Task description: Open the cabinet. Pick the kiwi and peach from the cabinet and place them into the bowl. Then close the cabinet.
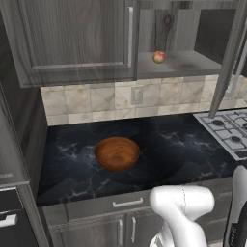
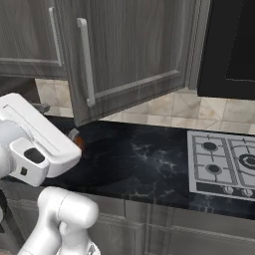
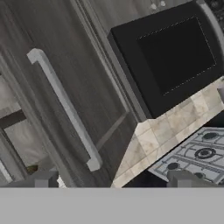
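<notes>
One peach on the open cabinet shelf, bowl below, tool tips apart.

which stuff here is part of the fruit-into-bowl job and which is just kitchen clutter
Belongs to the job:
- cabinet, right door swung open
- peach, on the cabinet shelf
- bowl, on the counter, empty
- claw, open, facing the open door's handle

Just there:
- stove
- tiled backsplash
- lower drawer and doors

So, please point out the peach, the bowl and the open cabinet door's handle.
peach (image 1: pixel 158 57): left base view, middle of the fruit.
bowl (image 1: pixel 117 153): left base view, inner wall.
handle (image 2: pixel 85 63): right base view, middle of the silver bar.
</notes>
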Tool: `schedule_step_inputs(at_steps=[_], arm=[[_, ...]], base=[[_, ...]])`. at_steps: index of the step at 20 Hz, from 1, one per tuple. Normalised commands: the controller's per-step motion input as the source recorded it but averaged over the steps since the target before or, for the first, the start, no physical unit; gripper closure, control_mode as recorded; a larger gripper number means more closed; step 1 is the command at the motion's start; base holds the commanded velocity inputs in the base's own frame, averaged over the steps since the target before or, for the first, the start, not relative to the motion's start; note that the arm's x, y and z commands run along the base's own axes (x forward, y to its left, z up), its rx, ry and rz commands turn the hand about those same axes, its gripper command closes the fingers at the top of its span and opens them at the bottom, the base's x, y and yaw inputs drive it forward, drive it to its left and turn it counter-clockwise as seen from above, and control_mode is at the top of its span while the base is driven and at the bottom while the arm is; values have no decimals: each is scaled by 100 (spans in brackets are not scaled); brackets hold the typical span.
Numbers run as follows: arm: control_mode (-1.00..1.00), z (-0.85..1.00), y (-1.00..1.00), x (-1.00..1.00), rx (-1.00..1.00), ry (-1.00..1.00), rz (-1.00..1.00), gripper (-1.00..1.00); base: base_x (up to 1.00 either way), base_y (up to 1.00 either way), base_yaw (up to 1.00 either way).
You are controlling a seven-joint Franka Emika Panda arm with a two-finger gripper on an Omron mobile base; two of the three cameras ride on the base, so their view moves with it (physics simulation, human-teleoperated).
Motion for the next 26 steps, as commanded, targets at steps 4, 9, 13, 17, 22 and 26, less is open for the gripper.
schedule_step_inputs(at_steps=[4, 9, 13, 17, 22, 26], arm=[[-100, -2, 99, 7, -19, 1, -16, -100], [-100, -1, 89, 67, -17, 2, -12, -100], [-100, 0, 40, 92, -7, 1, -16, -100], [-100, -2, 21, 100, -3, 2, -14, -100], [-100, -8, 5, 98, -1, 0, -8, -100], [-100, -2, -11, 79, 0, 1, -10, -100]], base=[[0, 0, 0], [0, 0, 0], [0, 0, 0], [0, 0, 0], [0, 0, 0], [0, 0, 0]])
